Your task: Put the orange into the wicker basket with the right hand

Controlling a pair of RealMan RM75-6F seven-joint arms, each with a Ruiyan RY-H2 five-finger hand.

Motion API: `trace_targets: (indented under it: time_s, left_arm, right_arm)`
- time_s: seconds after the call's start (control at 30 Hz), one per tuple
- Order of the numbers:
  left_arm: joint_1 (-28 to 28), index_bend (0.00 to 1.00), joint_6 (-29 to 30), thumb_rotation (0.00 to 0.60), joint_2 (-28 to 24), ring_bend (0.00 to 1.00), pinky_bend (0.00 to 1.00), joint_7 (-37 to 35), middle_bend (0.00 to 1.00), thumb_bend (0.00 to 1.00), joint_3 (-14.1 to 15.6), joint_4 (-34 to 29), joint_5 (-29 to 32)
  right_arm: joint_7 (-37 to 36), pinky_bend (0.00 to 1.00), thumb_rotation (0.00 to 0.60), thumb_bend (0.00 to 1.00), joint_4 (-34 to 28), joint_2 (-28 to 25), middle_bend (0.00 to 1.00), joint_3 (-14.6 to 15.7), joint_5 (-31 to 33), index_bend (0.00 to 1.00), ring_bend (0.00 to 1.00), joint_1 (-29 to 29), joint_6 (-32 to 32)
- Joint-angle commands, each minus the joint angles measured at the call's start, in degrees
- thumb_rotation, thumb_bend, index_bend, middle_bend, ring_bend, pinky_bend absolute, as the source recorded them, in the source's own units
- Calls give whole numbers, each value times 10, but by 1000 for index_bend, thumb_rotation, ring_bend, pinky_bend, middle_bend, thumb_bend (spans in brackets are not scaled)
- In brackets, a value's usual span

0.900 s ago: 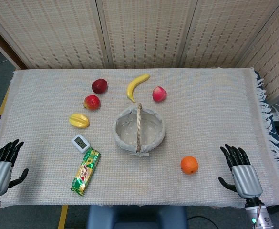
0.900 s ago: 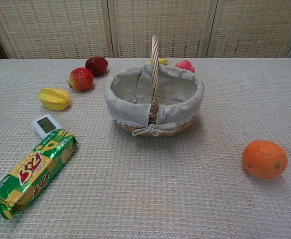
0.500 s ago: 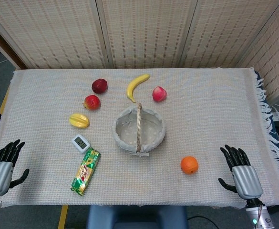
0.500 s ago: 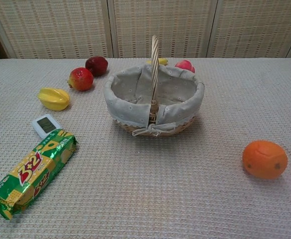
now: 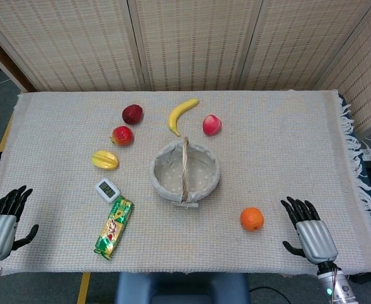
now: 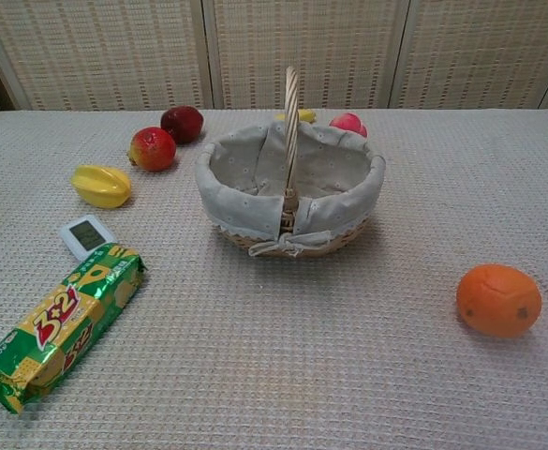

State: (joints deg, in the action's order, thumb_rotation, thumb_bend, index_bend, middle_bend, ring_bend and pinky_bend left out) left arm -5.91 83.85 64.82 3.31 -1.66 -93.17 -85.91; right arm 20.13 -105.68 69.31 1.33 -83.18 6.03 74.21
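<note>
Orange — lying on the woven cloth near the front edge, to the right of and nearer me than the wicker basket, well apart from it and untouched.

My right hand — palm down at the front right of the table, fingers spread wide and pointing away from me, holding nothing; it sits beside the orange with a bare strip of cloth between them. Only the head view shows it.

My left hand — at the front left corner, partly off the cloth edge, fingers apart, empty.

Wicker basket — mid-table, cloth-lined, handle upright and running front to back; I see nothing inside it in the chest view.

Open room: bare cloth between orange and basket, and the whole right side of the table out to the fringed edge.

Other items, all left of or behind the basket:
- banana and pink peach behind it;
- dark red apple, red-yellow apple and yellow starfruit to the back left;
- small white timer just beside the green snack packet at the front left.
</note>
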Motion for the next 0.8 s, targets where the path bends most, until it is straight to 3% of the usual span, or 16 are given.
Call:
trace_targets:
  time_s: [0.03,0.37,0.6,0.7,0.8]
  left_arm:
    - [0,0,0,600,0,0,107,0,0,333,0,-1,0]
    - [0,0,-2,600,-2,0,107,-5,0,334,0,-1,2]
    - [-1,0,-5,600,-4,0,107,-7,0,333,0,-2,4]
    - [-1,0,-6,600,-5,0,107,-8,0,334,0,-3,5]
    - [-1,0,-8,600,-6,0,107,-11,0,334,0,-3,6]
  right_arm:
    - [51,0,600,112,-30,11,0,-20,62,0,0,30,-45]
    - [158,0,600,111,-45,87,0,-55,207,0,0,89,-87]
    - [210,25,600,111,-29,144,0,-65,266,0,0,124,-80]
    - [225,54,600,111,-20,168,0,-67,284,0,0,136,-72]
    - [233,145,600,133,-13,183,4,-62,286,10,1,141,-62]
